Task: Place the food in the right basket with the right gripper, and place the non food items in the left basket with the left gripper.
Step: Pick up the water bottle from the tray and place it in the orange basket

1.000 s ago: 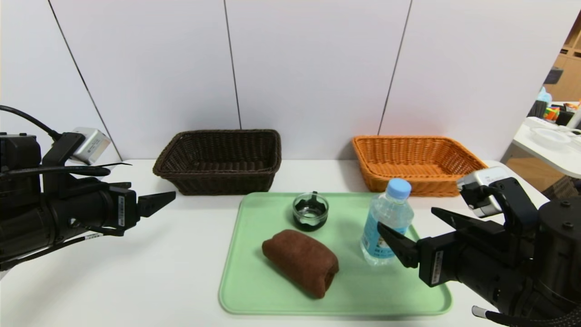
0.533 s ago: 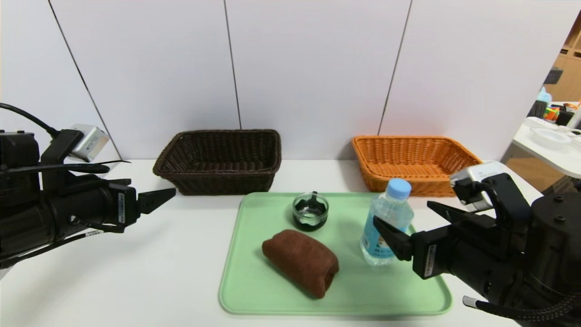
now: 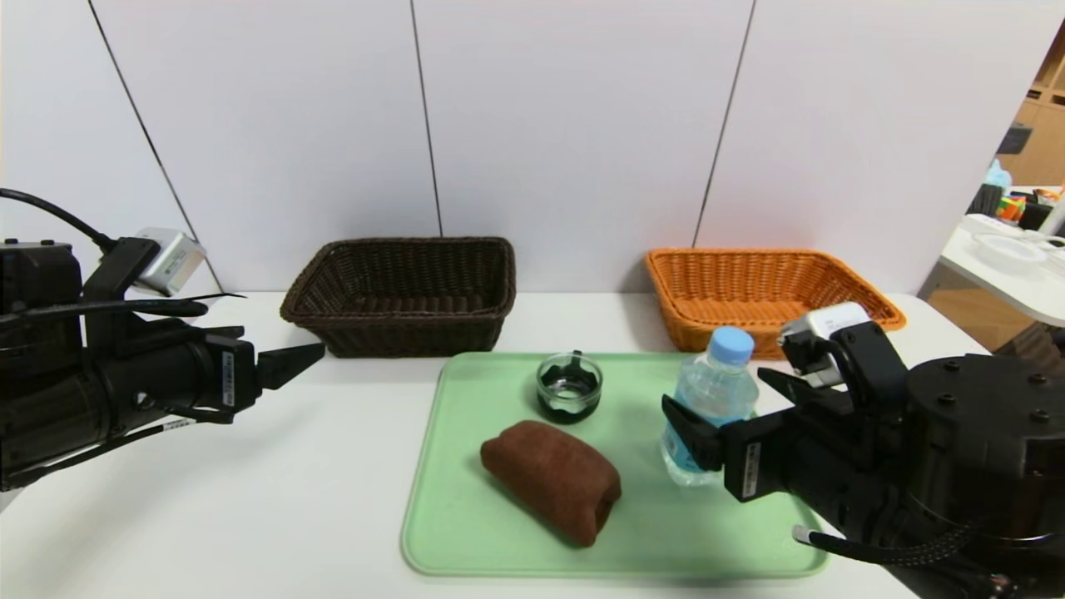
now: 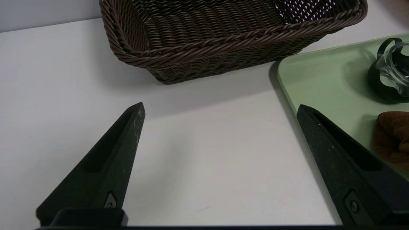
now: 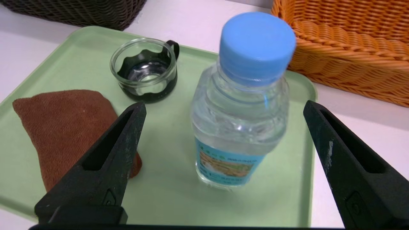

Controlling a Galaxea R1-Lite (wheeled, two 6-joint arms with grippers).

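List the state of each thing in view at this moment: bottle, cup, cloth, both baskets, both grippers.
Bottle: upright on the tray, capped, not held.
Cup: upright on the tray, empty.
Cloth: folded, lying on the tray.
Brown basket: empty.
Orange basket: empty.
Right gripper: open, one finger each side of the bottle, not touching.
Left gripper: open, over bare table, left of the tray.

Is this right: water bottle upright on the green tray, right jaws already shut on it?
Not quite. The water bottle stands upright on the green tray, but the right gripper is open, jaws either side and clear of it. The right wrist view shows this.
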